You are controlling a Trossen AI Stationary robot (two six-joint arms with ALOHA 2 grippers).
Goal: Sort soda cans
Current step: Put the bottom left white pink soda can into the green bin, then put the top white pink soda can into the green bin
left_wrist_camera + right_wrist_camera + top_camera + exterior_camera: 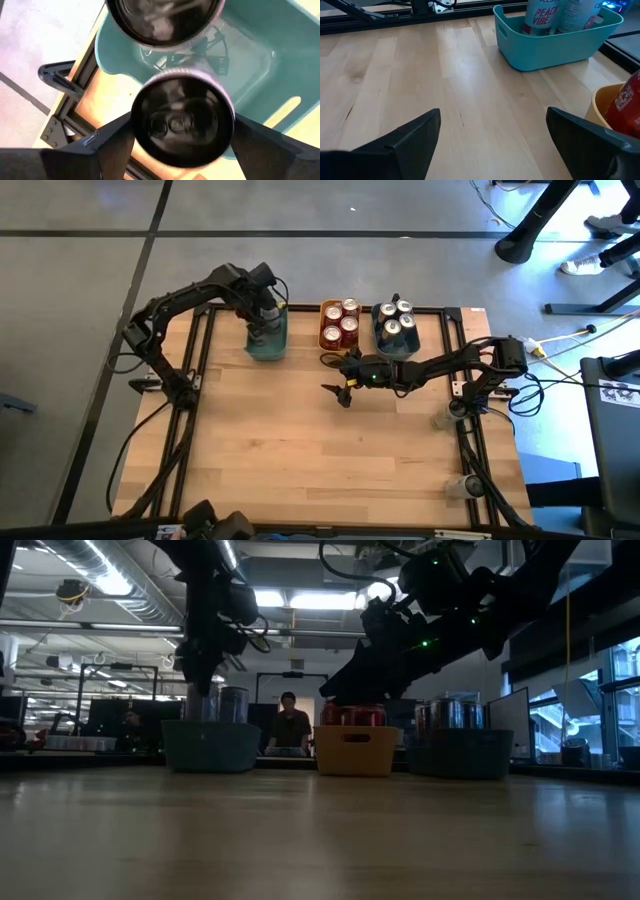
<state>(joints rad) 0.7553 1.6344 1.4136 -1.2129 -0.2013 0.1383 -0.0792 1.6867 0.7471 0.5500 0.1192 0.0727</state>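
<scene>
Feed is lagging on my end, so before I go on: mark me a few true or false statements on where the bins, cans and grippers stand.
1. The left gripper is over the teal bin. True.
2. The yellow bin holds no cans. False: four red cans stand in it.
3. The right gripper is open and holds nothing. True.
4. The right gripper is inside the grey bin. False: it hangs over bare table in front of the yellow bin.
5. The teal bin is the left-most of the three bins in the high view. True.
</scene>
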